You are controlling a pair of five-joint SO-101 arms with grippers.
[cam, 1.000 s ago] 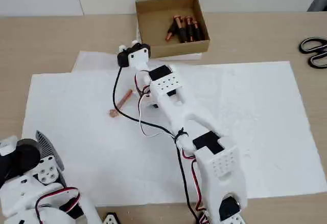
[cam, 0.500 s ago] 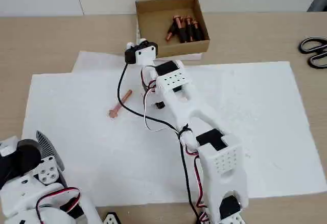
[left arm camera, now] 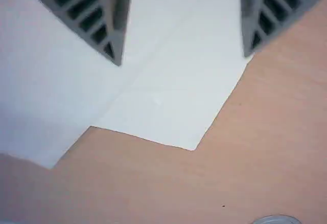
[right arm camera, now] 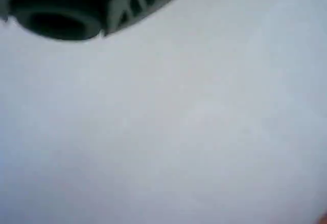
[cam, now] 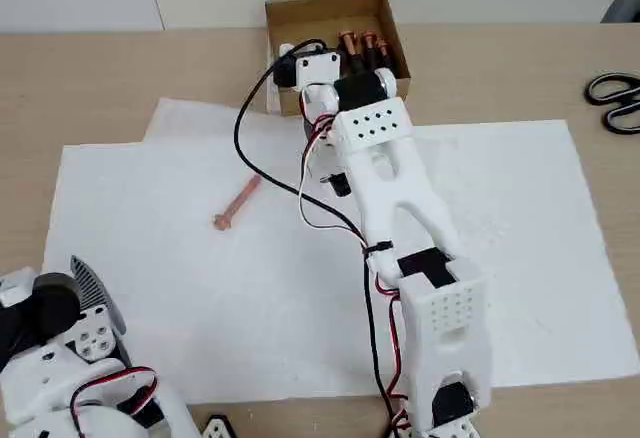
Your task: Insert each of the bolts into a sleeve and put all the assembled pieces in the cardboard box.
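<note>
Hovering my right tool (cam: pixel 305 68) at the cardboard box (cam: pixel 290 23) edge, grip can't tell; bolt (cam: pixel 237 202) lies diagonal on paper (cam: pixel 500 218) to its left; left tool (left arm camera: pixel 181 55) released.

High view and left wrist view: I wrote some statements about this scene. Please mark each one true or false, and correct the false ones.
1. A bolt lies on the white paper, outside the cardboard box. True.
2. The cardboard box is empty. False: several assembled pieces lie in it.
3. The left gripper is open and holds nothing. True: its fingers stand wide apart above a corner of the paper.
4. The scissors lie on the white paper next to the bolt. False: the scissors lie on the bare table, at its right edge, far from the bolt.
</note>
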